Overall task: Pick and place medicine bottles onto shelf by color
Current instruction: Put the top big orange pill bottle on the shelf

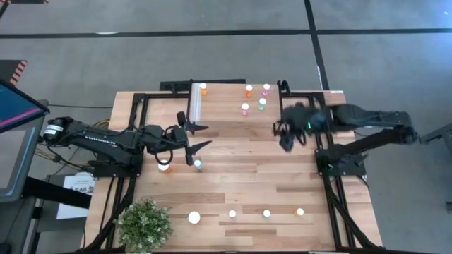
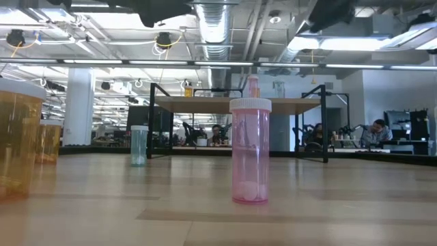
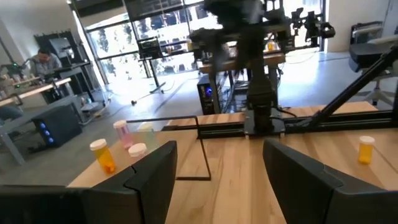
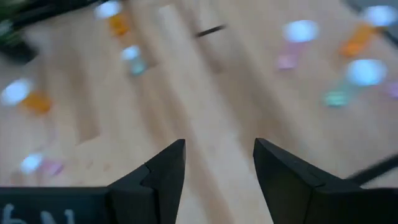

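Small white-capped medicine bottles stand on the shelf (image 1: 226,99) at the table's far side: orange (image 1: 204,89), orange (image 1: 248,91), pink (image 1: 266,89), green (image 1: 262,104), pink (image 1: 245,109). More stand on the tabletop: orange (image 1: 164,166), green (image 1: 198,164), and a row near the front edge (image 1: 267,213). In the low view a pink bottle (image 2: 250,150) stands close by. My left gripper (image 1: 201,137) (image 3: 217,168) is open, above the table left of centre, just beyond the green bottle. My right gripper (image 1: 285,139) (image 4: 217,168) is open and blurred, off the shelf's right end.
A potted plant (image 1: 145,224) sits at the near left corner. A pale strip (image 1: 195,106) lies at the shelf's left end. Black frame rails (image 1: 332,176) run along both table sides. A large orange bottle (image 2: 17,143) stands close to the low camera. People sit at desks beyond the table.
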{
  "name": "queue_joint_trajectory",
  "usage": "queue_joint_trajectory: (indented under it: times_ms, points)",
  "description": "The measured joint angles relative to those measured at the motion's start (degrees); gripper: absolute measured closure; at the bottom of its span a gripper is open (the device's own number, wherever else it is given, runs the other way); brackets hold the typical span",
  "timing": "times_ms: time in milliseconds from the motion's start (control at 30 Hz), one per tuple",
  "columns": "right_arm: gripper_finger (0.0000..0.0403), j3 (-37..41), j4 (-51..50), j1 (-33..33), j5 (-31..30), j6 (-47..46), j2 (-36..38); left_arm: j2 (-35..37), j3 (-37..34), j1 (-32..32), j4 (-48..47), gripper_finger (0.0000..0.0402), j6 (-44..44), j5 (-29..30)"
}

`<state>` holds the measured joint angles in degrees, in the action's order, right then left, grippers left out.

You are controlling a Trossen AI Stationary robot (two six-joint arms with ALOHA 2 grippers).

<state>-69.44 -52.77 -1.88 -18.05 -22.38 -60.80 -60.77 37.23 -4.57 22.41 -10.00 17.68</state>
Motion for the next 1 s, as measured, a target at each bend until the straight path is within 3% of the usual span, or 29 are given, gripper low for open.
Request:
queue_joint_trajectory:
  times_ms: [200,433,600,800,1000]
  points:
    - [0.0195,0.07,-0.77,-19.96,-6.91,-7.4,-3.63,0.06,0.48,-0.01,-1.18,0.0173,-1.44,-3.43]
    - [0.0196,1.63,1.91,-34.0,-14.44,-13.91,-11.31,1.54,11.07,-0.01,-30.69,0.0173,4.83,-0.92]
    - [0.0207,10.38,14.04,-37.2,-14.84,-14.44,-10.94,1.55,10.35,-0.01,-44.25,0.0173,11.08,-3.08]
    - [0.023,23.34,27.63,-36.59,-15.01,-13.2,-4.35,1.51,9.68,0.65,-57.9,0.0166,19.71,-4.06]
    - [0.0243,29.13,33.46,-33.56,-15.16,-9.12,2.55,1.51,9.9,1.83,-66.91,0.0156,22.77,-11.59]
